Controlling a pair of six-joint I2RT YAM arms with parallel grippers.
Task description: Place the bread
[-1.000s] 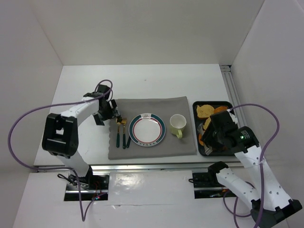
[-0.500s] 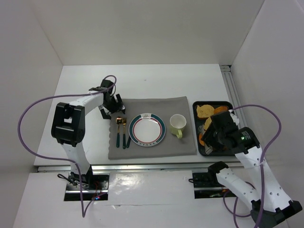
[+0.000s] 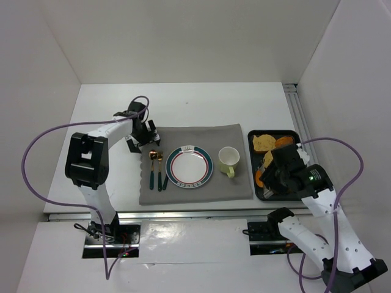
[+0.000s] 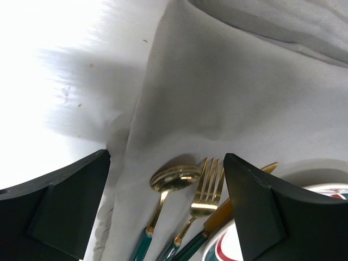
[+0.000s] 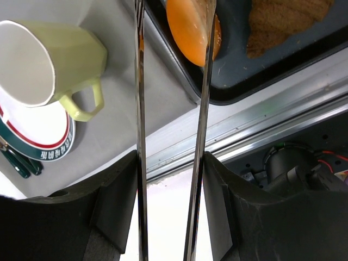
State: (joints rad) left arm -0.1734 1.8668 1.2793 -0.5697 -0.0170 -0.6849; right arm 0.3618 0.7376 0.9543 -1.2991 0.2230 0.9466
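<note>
Grey cloth placemat (image 3: 208,192) at the table's centre, top view. On it, left to right: spoon (image 3: 151,166), fork (image 3: 160,166), a plate (image 3: 189,166) with red and green rings, and a pale green cup (image 3: 229,160) with its handle toward the near edge. Just right of the mat, a black tray (image 3: 292,132) holds the bread pieces (image 3: 264,142). The left gripper (image 3: 142,135) hangs at the mat's far left corner. The right gripper (image 3: 266,176) is over the tray's near left part.

Left wrist view. The black fingers (image 4: 60,201) stand wide apart with nothing between them, so this gripper is released. Beyond them the gold spoon bowl and fork tines lie on the mat, and a gold knife tip (image 4: 267,167) lies beside the plate's rim.

Right wrist view. The two thin arms of the tongs held in the gripper reach toward the tray, spread apart. An orange roll (image 5: 187,27) lies in the tray's corner, partly between them. The right arm crosses it and the left arm stands clear, so nothing is clamped in the tongs. Whether the right arm touches the roll cannot be told. A brown slice (image 5: 283,13) lies near the roll.
</note>
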